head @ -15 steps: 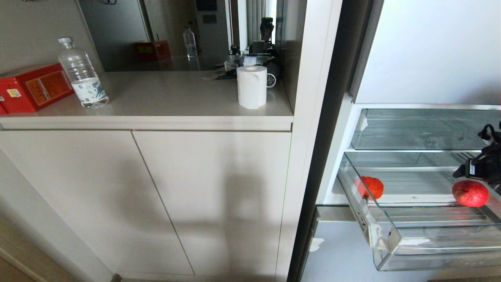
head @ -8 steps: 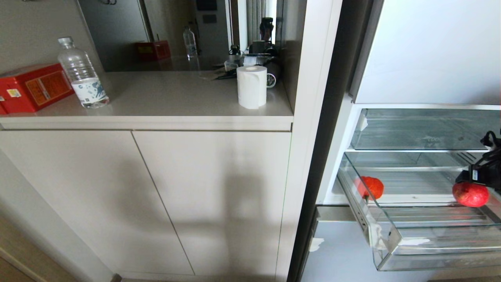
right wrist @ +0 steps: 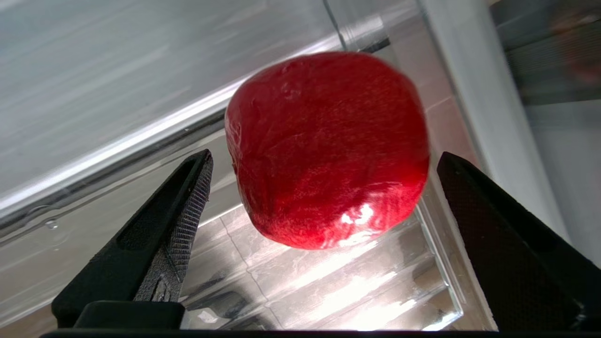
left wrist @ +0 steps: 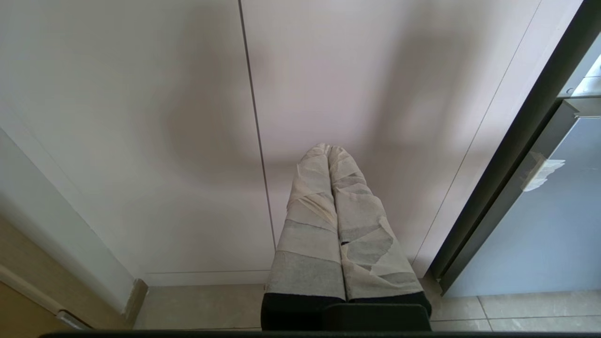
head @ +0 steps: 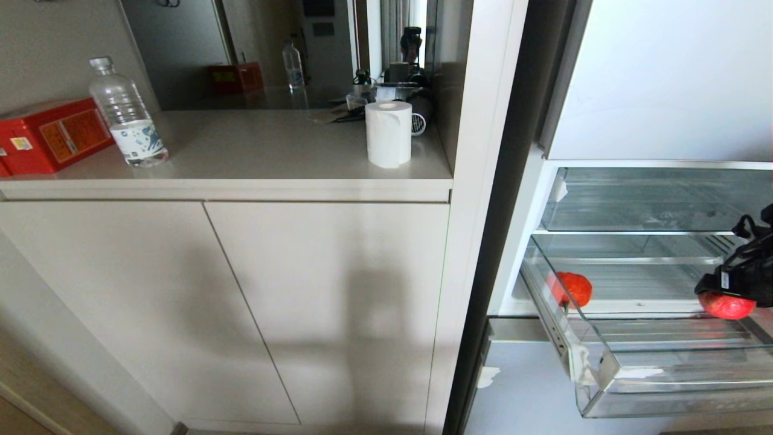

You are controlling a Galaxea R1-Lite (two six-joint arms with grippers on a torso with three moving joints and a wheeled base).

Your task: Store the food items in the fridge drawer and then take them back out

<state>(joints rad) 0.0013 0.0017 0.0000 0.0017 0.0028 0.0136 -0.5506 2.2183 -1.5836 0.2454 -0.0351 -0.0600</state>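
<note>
The fridge drawer (head: pixel 664 389) is a clear bin pulled out at the lower right of the head view. Two food items lie in it: an orange-red fruit (head: pixel 572 289) by its left wall and a red fruit (head: pixel 729 306) near its right wall. My right gripper (head: pixel 728 284) hangs over the red fruit and hides its top. In the right wrist view the right gripper (right wrist: pixel 325 158) is open, its black fingers (right wrist: pixel 188 202) on either side of the red fruit (right wrist: pixel 328 150) with a gap on each side. My left gripper (left wrist: pixel 328 150), wrapped in tape, is shut and parked facing the cabinet doors.
A shallower clear bin (head: pixel 646 202) sits just above the drawer, close over my right arm. The drawer's right wall (right wrist: pixel 450 225) is near the red fruit. On the counter stand a red box (head: pixel 51 134), a water bottle (head: pixel 127 115) and a paper roll (head: pixel 388 133).
My right gripper has sunk onto the red fruit and now covers its top, with its jaws slightly wider. Both fruits and the left arm have stayed put.
</note>
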